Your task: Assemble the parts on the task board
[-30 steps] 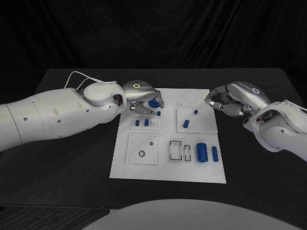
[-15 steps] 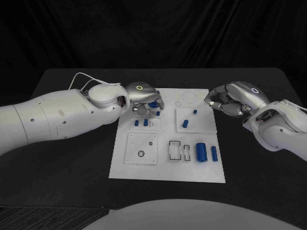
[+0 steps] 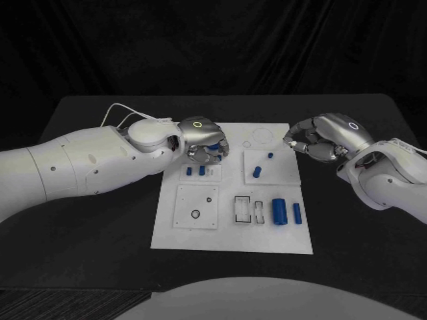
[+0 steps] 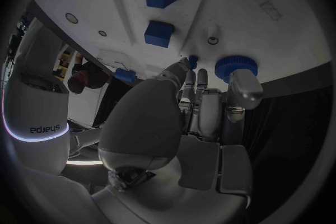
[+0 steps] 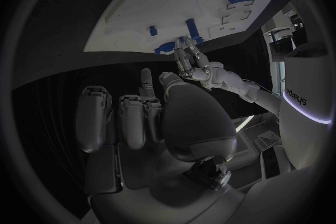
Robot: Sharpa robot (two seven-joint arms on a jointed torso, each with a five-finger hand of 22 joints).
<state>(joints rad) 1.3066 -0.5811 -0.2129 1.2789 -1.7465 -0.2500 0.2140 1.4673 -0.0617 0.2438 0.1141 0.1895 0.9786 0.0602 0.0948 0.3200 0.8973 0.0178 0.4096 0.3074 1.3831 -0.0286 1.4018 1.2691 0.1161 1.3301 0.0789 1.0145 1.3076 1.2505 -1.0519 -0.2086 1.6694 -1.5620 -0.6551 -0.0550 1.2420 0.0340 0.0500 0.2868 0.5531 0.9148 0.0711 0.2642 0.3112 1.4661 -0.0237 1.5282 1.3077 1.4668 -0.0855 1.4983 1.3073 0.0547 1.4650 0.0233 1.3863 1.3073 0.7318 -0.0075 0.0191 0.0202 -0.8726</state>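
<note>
Lying flat in the middle of the black desk [image 3: 98,220], the white rectangular task board [image 3: 235,237] is seen carrying small blue plastic parts. A round blue ribbed knob-like part [image 4: 236,66] is seen at the far left corner of the board, beside a small blue peg at the fingertips of the silver many-fingered left hand [image 3: 205,142], which is bent down over that corner; whether the peg is actually gripped or merely touched cannot be told. Just in front of that hand, two small blue block-shaped parts [image 3: 196,171] are found side by side on a raised white plate. To their right, on another raised plate, a short blue peg [image 3: 271,156] and a small blue cylinder [image 3: 259,173] are placed apart from each other. Nearer the robot, a thick blue cylinder [image 3: 280,212] and a slimmer blue rod [image 3: 297,213] are laid side by side, beside two empty rectangular outlines. A small black ring [image 3: 197,214] is seen on the near left plate. The silver many-fingered right hand [image 3: 319,140] is held off the far right edge of the board, above the desk, with its fingers curled inward and nothing held in them.
</note>
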